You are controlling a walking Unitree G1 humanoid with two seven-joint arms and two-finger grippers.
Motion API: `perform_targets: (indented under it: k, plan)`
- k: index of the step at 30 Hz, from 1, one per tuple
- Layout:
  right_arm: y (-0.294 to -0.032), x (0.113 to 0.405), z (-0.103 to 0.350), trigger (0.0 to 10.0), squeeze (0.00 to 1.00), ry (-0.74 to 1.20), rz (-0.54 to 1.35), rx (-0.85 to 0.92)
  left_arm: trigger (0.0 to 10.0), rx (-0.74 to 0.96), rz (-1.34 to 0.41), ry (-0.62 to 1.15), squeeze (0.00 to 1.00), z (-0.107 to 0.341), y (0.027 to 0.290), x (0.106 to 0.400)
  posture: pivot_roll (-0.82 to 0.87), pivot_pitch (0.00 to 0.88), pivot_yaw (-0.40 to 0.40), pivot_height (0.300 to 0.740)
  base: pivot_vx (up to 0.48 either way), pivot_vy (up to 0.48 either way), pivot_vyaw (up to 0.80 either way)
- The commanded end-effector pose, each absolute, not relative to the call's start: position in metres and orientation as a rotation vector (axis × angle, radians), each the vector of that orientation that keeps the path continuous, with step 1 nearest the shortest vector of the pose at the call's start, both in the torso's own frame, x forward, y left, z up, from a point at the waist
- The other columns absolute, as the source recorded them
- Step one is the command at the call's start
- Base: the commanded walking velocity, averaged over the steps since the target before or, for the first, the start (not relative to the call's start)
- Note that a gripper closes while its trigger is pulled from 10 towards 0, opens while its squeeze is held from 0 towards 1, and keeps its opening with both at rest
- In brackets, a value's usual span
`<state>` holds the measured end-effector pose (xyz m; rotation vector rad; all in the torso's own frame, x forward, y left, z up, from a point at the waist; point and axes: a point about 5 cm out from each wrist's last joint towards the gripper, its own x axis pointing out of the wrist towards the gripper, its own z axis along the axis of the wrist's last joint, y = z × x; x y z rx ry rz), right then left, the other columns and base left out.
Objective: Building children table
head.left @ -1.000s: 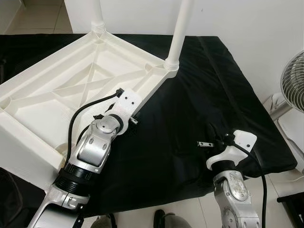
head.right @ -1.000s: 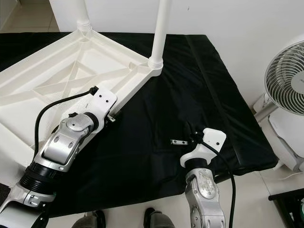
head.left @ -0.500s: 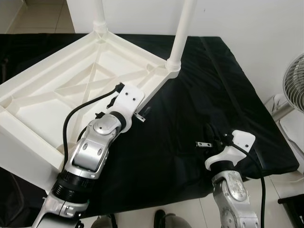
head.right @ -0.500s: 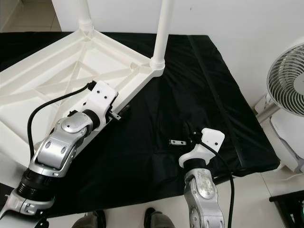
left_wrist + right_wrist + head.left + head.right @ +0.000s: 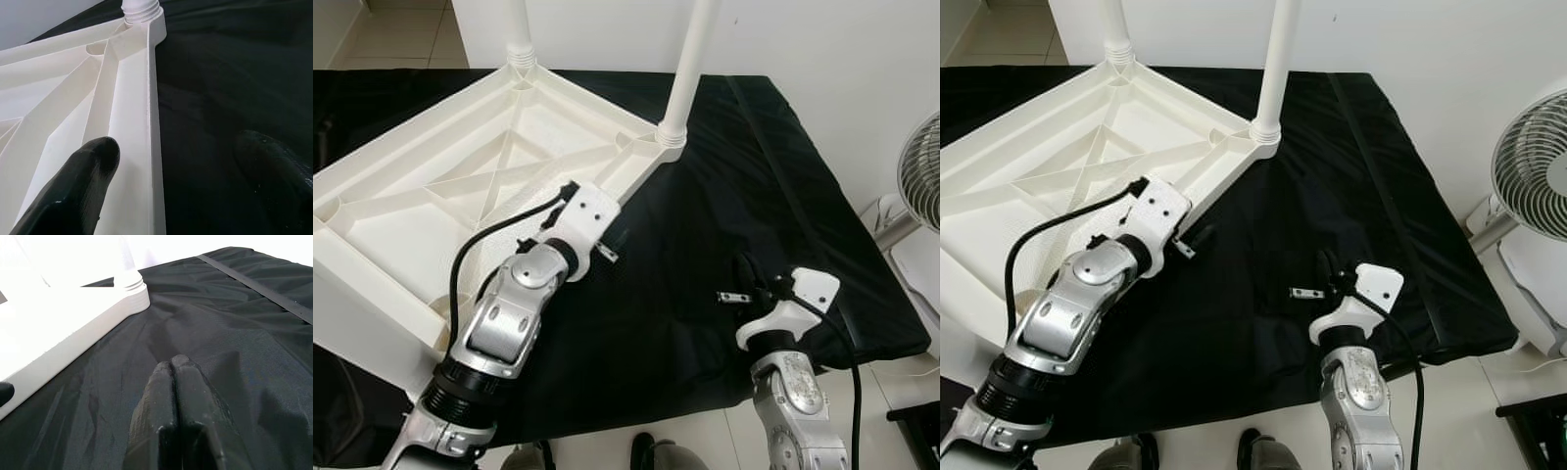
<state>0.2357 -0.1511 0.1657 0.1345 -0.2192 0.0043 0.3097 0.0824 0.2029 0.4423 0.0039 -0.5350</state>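
White plastic table [image 5: 460, 186] upside down on black cloth [image 5: 734, 186], filling the scene from 9 to 12 o'clock; two legs [image 5: 690, 64] screwed in, standing up at 12. Left gripper [image 5: 171, 171] at the table's rim, centre of the head view: fingers [image 5: 83, 181] apart, one over the inner ribbed face, the other over the cloth outside, rim wall between them. Whether they touch the rim, cannot tell. Right gripper [image 5: 173, 382] at 5 o'clock, low over the bare cloth, fingers pressed together, empty, well apart from the table. Fan [image 5: 1533, 166] on the floor at 3 o'clock, beside the cloth edge.
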Motion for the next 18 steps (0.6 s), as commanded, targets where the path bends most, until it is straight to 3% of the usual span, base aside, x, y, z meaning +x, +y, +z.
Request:
perform_targets:
  k: [1, 12, 18]
  plan:
    - [-0.155, 0.233, 0.165, 10.0, 0.00, -0.219, -0.015, 0.131, 10.0, 0.482, -0.545, 0.016, 0.00, 0.194, 0.081, 0.309, 0.00, 0.182, -0.045, 0.740, 0.000, 0.000, 0.00]
    - [-0.158, 0.231, 0.168, 10.0, 0.00, -0.228, -0.034, 0.126, 10.0, 0.687, -0.354, 0.044, 0.00, 0.181, 0.110, 0.329, -0.01, 0.185, -0.041, 0.740, 0.000, 0.000, 0.00]
    - [-0.157, 0.231, 0.168, 10.0, 0.00, -0.229, -0.035, 0.126, 10.0, 0.709, -0.320, 0.048, 0.00, 0.179, 0.118, 0.334, -0.01, 0.183, -0.041, 0.740, 0.000, 0.000, 0.00]
